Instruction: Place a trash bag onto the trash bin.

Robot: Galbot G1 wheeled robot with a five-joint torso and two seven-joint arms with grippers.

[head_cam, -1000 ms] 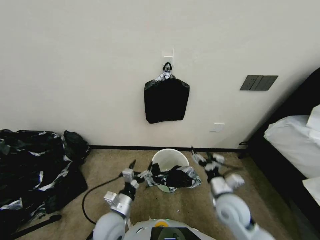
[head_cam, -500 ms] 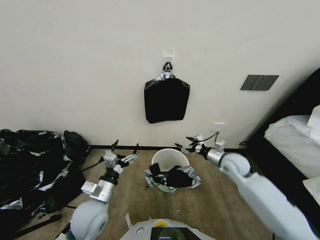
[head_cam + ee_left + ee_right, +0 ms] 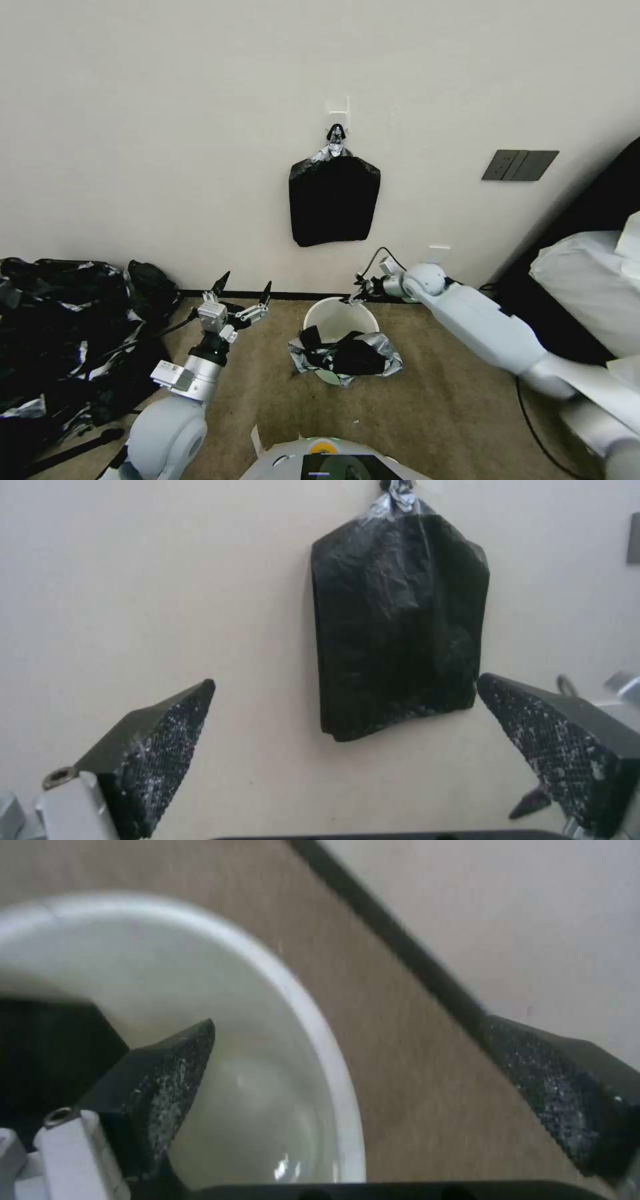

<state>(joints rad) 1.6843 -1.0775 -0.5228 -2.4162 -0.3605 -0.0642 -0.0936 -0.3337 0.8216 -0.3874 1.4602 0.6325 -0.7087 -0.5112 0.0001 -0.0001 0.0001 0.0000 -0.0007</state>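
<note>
The trash bin (image 3: 340, 320) stands on the carpet (image 3: 413, 407) close to the wall (image 3: 167, 133); its far half is open and shows a pale, bare interior, seen also in the right wrist view (image 3: 267, 1050); the trash bag (image 3: 347, 355) lies crumpled over the bin's near rim, partly drooping inside and partly spilling down the outside toward the robot, black with grey sheen; it is not spread around the rim. The right gripper (image 3: 353, 298) hovers at the bin's far rim, between the bin and the wall, its claw wide with nothing in it; in its wrist view one finger (image 3: 160, 1090) sits over the bin's inside and the other over the carpet outside. The left gripper (image 3: 243, 291) is held up well to the left of the bin, clear of bag and bin, claw spread wide and empty, pointed toward the wall. A flat stack of black bags (image 3: 333, 200) hangs from a clip on the wall above the bin, also in the left wrist view (image 3: 400, 625); a heap of black plastic (image 3: 60, 333) lies far left of the bin. No legible writing is visible anywhere.
</note>
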